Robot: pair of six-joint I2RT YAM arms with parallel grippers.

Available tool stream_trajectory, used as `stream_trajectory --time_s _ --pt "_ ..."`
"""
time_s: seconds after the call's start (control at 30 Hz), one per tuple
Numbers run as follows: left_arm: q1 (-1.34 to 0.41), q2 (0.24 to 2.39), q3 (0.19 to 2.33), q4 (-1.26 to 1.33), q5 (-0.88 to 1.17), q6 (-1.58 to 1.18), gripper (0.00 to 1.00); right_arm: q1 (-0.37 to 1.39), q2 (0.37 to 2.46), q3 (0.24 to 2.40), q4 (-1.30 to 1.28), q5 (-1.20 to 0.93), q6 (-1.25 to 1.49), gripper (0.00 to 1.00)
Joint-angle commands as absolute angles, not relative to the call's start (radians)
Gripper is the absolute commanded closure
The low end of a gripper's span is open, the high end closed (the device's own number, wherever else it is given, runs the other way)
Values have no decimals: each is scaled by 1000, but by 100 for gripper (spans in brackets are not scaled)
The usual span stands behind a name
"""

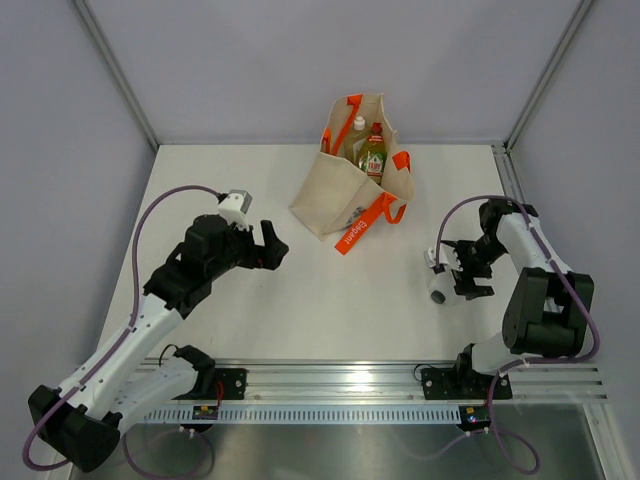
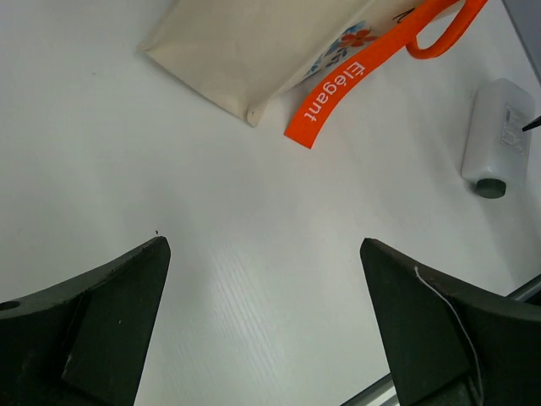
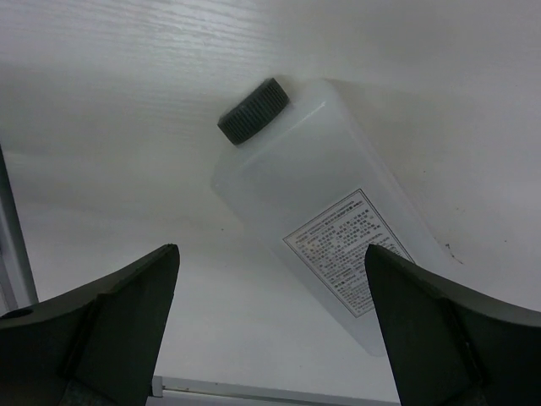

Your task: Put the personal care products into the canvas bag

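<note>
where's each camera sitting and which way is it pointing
top external: above and behind the bases, looking down on the table, canvas bag and both arms.
left wrist: on the left arm, facing the bag's orange strap; open left gripper shows.
right wrist: on the right arm, looking down at the white bottle; open right gripper shows.
Shared: both wrist views catch that bottle.

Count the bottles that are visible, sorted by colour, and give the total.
green bottle with red cap: 1
clear bottle with white cap: 1
white bottle with dark cap: 1
Total: 3 visible; the bag may hide more.
</note>
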State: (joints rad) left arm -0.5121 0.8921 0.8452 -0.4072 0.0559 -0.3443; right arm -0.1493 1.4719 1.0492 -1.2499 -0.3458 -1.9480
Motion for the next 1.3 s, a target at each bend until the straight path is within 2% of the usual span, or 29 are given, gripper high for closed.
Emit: stream_trajectory --time_s 0.0,0.33,0.53,0.63,0.7,0.73,0.8,0.83,0.87,1.07,1.27 --pt "-508 819 807 -365 14 -406 1 -126 1545 1095 -1184 -253 -2237 0" --pt "-508 793 773 -382 5 -433 1 -26 1667 1068 -970 -163 -2050 1" --pt "-508 808 767 -373 5 -439 1 -15 1727 1032 -962 -69 -2002 0" --pt "-508 818 765 -361 5 -451 1 -6 1752 1054 -950 -106 -1876 3" --pt "-508 819 761 -347 5 -465 1 -6 1799 1133 -980 -127 -1731 15" --pt "-508 822 759 -339 5 -468 1 -6 1840 1167 -1029 -152 -1685 38" --pt "-508 824 761 -339 5 -475 1 -5 1882 1279 -1071 -187 -1513 70" --pt "-508 824 761 -339 3 -479 1 -5 1905 1308 -1109 -236 -1461 82" --pt "-508 822 762 -341 5 -482 1 -6 1911 1359 -1127 -274 -1375 100" --pt "-508 795 750 -347 -34 -505 1 -29 1864 1410 -1181 -604 -1090 100" --pt "-508 796 738 -330 -31 -529 1 -52 1826 1344 -1186 -922 -920 100"
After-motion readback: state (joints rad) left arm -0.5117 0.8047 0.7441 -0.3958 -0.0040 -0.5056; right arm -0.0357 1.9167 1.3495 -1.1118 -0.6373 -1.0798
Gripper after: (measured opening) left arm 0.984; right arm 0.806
